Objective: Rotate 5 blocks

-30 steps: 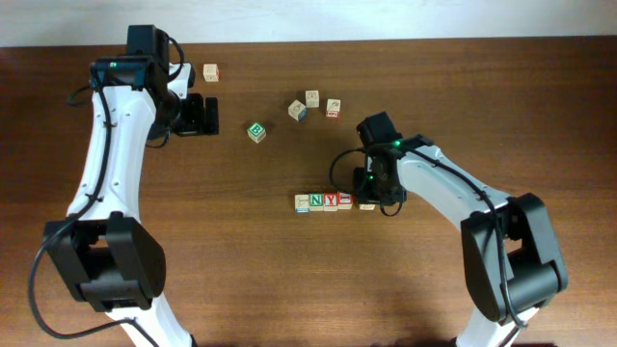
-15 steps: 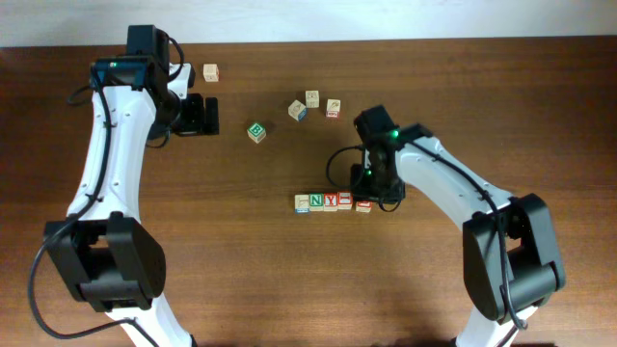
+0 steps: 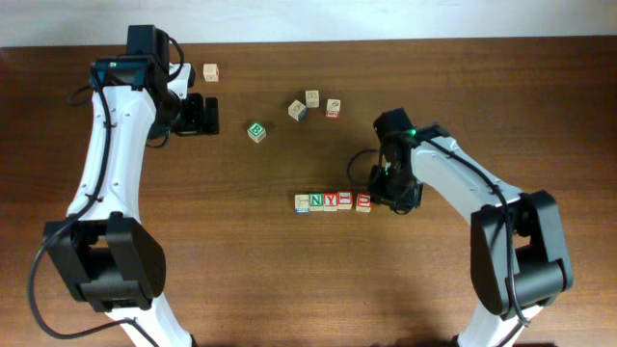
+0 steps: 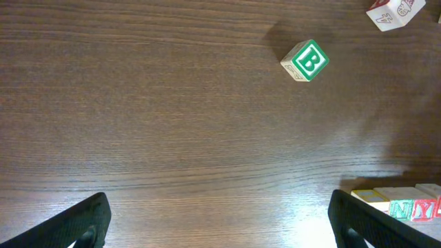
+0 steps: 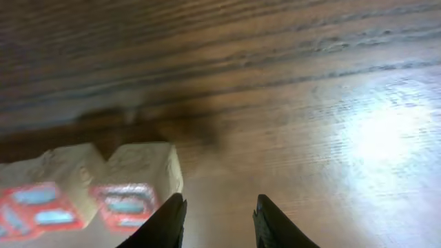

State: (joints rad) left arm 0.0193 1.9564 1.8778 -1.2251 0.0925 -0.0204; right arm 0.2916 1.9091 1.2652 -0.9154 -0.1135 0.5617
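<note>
We've got five light-wood lettered cubes (image 3: 333, 201) rowed for easy turning. Right gripper (image 5: 220, 200) beside the red-lettered end cube (image 5: 134, 186), jaws narrowly parted, apparently empty; left gripper (image 4: 219, 207) aside, jaws spread wide.

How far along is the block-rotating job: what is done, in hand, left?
Done, apparently: the five blocks stand in one line, the red-marked end block squared with it. In hand: nothing; the right gripper is open beside that block, the left gripper open far off. Left: how many still need turning cannot be told.
</note>
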